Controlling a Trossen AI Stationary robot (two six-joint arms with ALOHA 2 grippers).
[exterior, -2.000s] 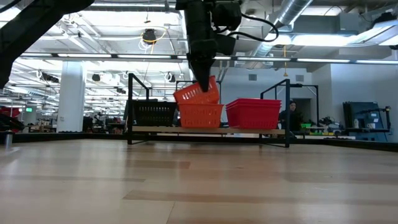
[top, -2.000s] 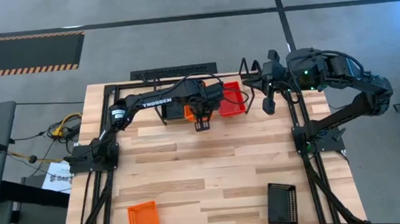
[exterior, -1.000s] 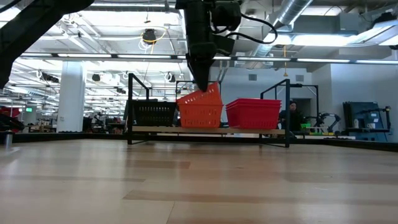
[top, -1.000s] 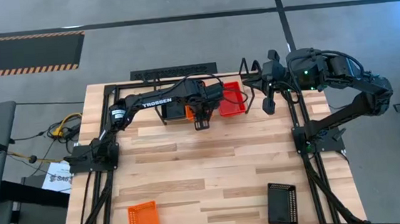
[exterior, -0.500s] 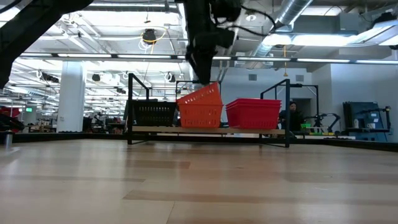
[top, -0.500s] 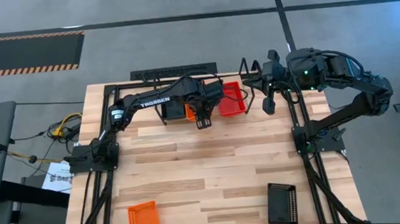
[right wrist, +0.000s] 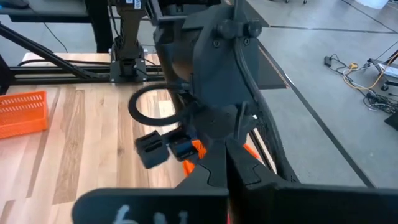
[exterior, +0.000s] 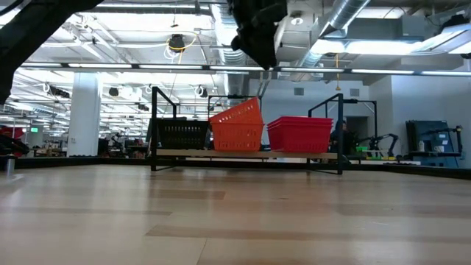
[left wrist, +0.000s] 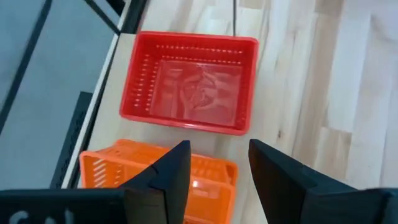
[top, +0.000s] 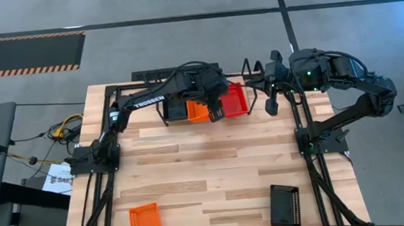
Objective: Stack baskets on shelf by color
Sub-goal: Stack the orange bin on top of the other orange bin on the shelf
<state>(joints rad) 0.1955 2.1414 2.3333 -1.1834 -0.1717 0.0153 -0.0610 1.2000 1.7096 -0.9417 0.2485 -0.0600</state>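
The shelf [exterior: 246, 154] stands at the table's far edge. On it, from left to right, are a black basket [exterior: 182, 135], an orange stack [exterior: 237, 132] and a red stack [exterior: 299, 134]. The top orange basket [exterior: 237, 113] lies tilted in the one below, its right end higher. My left gripper [top: 215, 113] is open and empty above the orange and red baskets; its wrist view shows the red basket [left wrist: 189, 81] and the orange basket [left wrist: 155, 177] below it. My right gripper [top: 270, 105] is shut and waits at the shelf's right end.
A loose orange basket [top: 144, 224] lies near the table's front left corner and a loose black basket [top: 284, 205] near the front right. The black rail frame [top: 109, 120] runs along the table's sides and far edge. Bare wood lies between the shelf and the loose baskets.
My left gripper has let go of the top orange basket, risen well above the shelf and gone a little toward the table's right edge. The orange basket stays tilted on the orange stack.
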